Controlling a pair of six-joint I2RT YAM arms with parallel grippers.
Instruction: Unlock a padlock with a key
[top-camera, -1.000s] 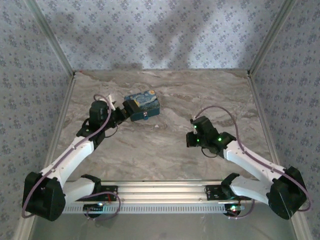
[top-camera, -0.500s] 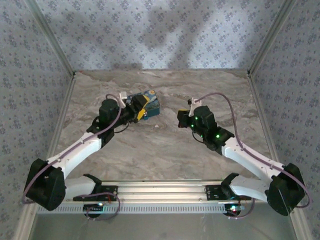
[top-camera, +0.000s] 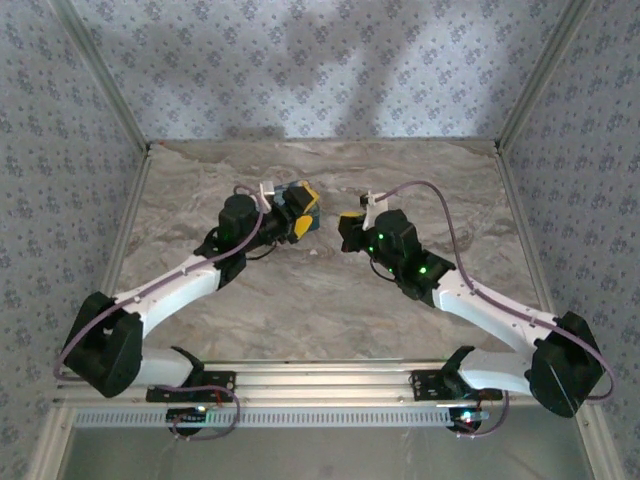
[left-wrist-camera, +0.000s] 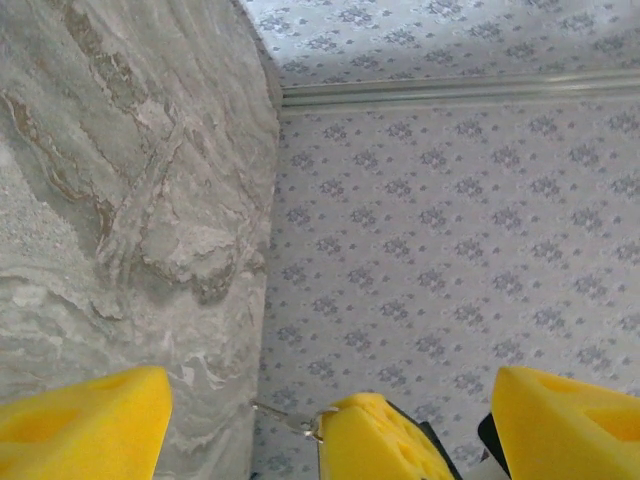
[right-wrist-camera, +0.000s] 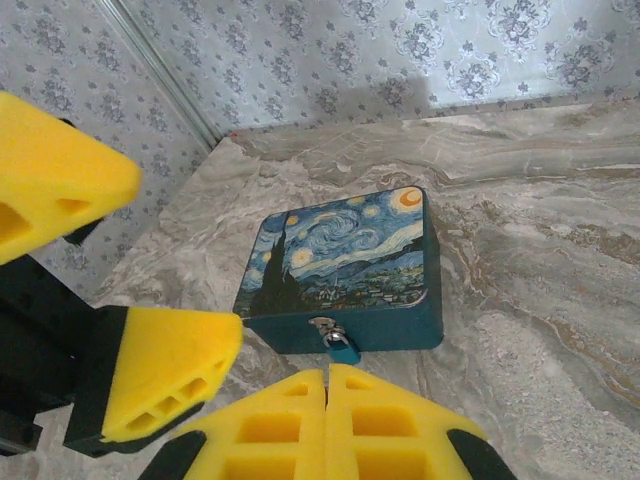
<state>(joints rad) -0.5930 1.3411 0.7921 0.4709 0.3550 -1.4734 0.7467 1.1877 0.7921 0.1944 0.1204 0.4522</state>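
The padlock (right-wrist-camera: 341, 346) was seen hanging on the front of the box (right-wrist-camera: 350, 250), small and blurred, just above the pressed-together right gripper (right-wrist-camera: 326, 385). The left gripper (right-wrist-camera: 185, 255) was spread, its fingers cut off by the frame.

A small box (right-wrist-camera: 345, 270) sits flat on the grey-veined marble table (top-camera: 330, 290), towards the far side and left of centre. Its lid is printed with a swirling blue night sky, a yellow crescent in one far corner and a dark cypress along the left. The side walls are plain teal, and a small metal clasp (right-wrist-camera: 321, 324) sits on the front one. Walls of pale floral wallpaper (top-camera: 300, 70) enclose the table on three sides, with aluminium posts (top-camera: 100, 75) at the corners. A slotted aluminium rail (top-camera: 320, 378) runs along the near edge.
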